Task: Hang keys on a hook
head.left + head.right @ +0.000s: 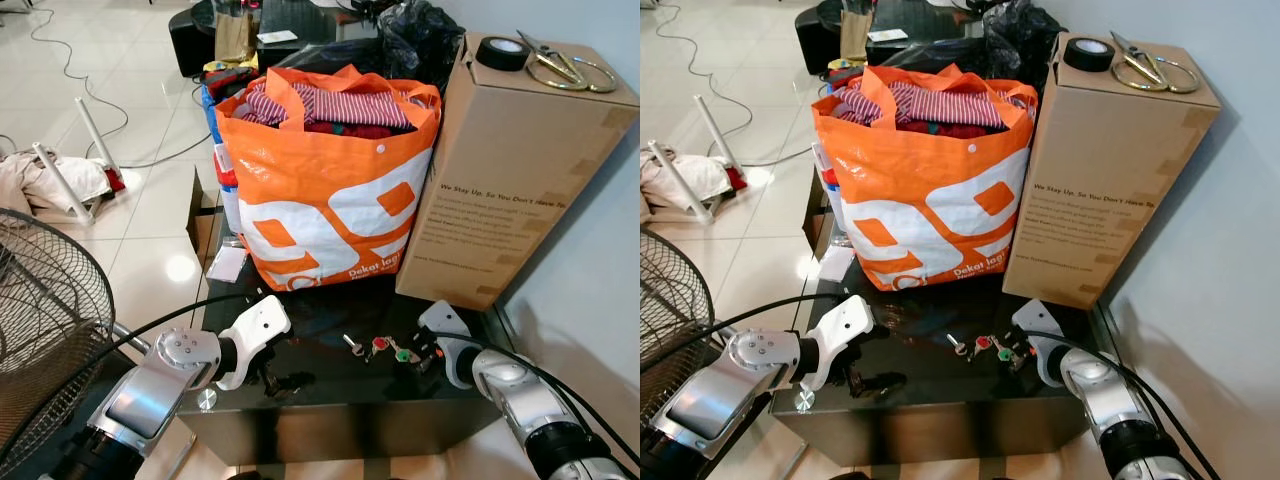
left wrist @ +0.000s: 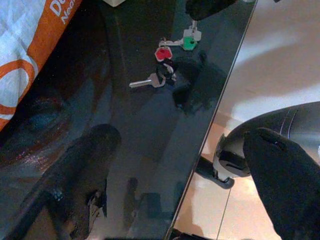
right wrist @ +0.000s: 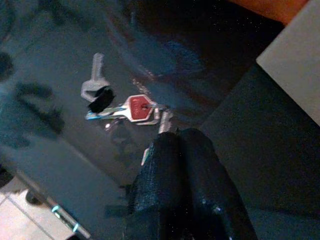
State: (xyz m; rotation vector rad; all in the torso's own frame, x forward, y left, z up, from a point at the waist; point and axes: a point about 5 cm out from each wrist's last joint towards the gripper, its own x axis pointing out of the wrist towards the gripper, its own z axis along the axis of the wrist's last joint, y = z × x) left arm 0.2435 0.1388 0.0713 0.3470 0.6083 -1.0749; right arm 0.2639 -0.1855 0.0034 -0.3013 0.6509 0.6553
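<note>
Keys not yet claimed, hanging not begun.
The right gripper point(image 3: 172, 137) was shut beside the bunch of keys point(image 1: 385, 348) lying on the black glass table point(image 1: 330, 385) (left gripper's point(image 1: 272, 380) state unclear).

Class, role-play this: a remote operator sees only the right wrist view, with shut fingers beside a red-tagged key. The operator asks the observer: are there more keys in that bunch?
Observer: Yes. The keys include a green-tagged one, lying nearest the right gripper.
Operator: What stands behind them?
Observer: An orange bag of clothes, on the same black table.
Operator: And the other arm?
Observer: The left gripper is over the table's front left part, apart from the keys.
</note>
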